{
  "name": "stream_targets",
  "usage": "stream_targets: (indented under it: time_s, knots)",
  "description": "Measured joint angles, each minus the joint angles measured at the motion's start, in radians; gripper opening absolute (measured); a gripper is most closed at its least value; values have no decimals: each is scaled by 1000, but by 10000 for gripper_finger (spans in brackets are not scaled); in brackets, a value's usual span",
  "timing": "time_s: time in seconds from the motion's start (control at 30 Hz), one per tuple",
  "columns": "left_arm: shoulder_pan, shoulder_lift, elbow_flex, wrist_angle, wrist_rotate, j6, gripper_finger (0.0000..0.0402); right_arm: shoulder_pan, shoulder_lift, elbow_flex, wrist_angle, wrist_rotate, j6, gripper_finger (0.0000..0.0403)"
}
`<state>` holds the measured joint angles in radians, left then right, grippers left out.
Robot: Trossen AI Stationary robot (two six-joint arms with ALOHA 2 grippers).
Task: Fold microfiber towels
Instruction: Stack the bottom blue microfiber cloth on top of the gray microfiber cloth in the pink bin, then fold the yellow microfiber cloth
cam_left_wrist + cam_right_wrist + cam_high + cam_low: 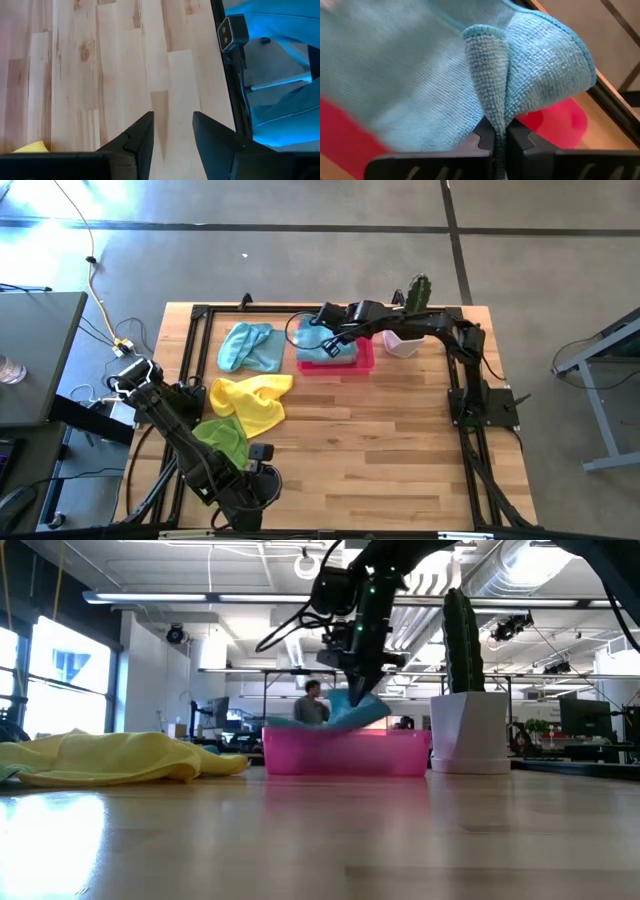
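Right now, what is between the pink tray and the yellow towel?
In the high view, only bare wooden table lies between the pink tray and the yellow towel; another blue towel sits beside the tray, not between.

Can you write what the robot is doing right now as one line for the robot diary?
right gripper: shut on light blue towel, over pink tray | left gripper: open, waiting at near table edge | yellow towel: unfolded on table

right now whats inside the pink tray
A light blue towel lies in the pink tray, and the right gripper is shut on a fold of it. The cloth covers most of the tray floor, so anything beneath it cannot be seen.
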<state>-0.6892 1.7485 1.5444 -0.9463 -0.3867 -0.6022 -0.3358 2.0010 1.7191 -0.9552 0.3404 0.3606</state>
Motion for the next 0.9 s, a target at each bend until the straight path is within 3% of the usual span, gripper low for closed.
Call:
stream_targets:
  time_s: [0.23,0.43,0.6,0.9]
  knots:
    - [0,0,0,0,-3,3,126,2,14,0,-56,-19,-39,19]
    - [1,0,0,-1,-28,3,126,15,15,0,-73,-18,-53,118]
    - [10,0,0,-4,-63,10,126,22,-12,0,-192,-17,-55,185]
    - [69,1,0,-44,-67,5,126,77,-96,0,-380,-18,-55,192]
